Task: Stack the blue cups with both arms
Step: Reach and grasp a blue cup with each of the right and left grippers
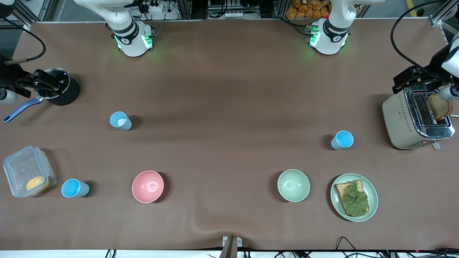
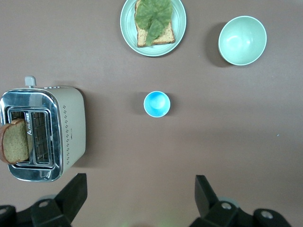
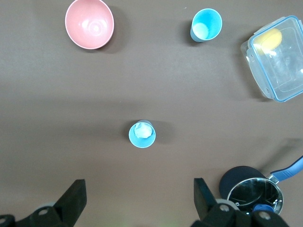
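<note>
The right claw [image 3: 137, 201] hangs open over the tabletop [image 3: 57, 118], high up and off to one side of a pale blue cup [image 3: 142, 134] holding something white.

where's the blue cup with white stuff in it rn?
The blue cup with white inside stands upright toward the right arm's end of the table, farther from the front camera than the pink bowl.

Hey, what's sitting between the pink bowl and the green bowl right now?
Nothing: in the front view, only bare brown table runs between the pink bowl and the green bowl.
</note>
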You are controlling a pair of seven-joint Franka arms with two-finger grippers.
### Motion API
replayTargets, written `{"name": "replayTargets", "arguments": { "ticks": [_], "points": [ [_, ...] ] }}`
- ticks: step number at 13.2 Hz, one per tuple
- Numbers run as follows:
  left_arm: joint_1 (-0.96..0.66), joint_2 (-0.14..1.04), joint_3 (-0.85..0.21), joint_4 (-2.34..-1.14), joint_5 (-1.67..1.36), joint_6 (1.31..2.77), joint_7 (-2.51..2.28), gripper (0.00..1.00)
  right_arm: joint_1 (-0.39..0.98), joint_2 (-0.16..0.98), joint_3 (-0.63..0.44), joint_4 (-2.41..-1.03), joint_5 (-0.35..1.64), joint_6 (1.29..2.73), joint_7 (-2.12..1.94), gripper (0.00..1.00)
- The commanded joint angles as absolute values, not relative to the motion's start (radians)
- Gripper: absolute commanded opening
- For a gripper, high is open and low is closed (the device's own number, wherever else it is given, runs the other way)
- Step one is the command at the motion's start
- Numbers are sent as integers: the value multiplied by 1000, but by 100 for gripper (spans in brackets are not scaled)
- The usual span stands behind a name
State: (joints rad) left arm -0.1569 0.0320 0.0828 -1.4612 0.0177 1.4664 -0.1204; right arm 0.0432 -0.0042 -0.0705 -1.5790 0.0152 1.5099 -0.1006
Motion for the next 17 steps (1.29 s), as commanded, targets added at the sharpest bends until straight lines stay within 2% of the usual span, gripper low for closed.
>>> {"name": "replayTargets", "arguments": {
  "ticks": [1,4,6,8,10,11,17],
  "points": [
    [-155,23,83,-1453,15,1444,-120,100,46,2,-69,-1568,8,1497,-84,100],
    [-126,40,90,-1466,-1,1440,-112,100,40,-2,-71,-1571,9,1494,-84,100],
    [-135,74,86,-1561,12,1465,-129,100,38,-2,-71,-1569,9,1486,-84,100],
    [-124,51,86,-1760,14,1659,-146,100,35,2,-72,-1571,11,1486,-84,100],
    [-106,37,86,-1973,14,1945,-160,100,40,5,-72,-1571,11,1488,-93,100],
    [-107,46,86,-2030,14,2038,-161,100,44,8,-72,-1568,3,1488,-101,100],
    [-72,239,84,-2140,14,2336,-160,100,40,24,-72,-1566,2,1488,-117,100]
  ]
}}
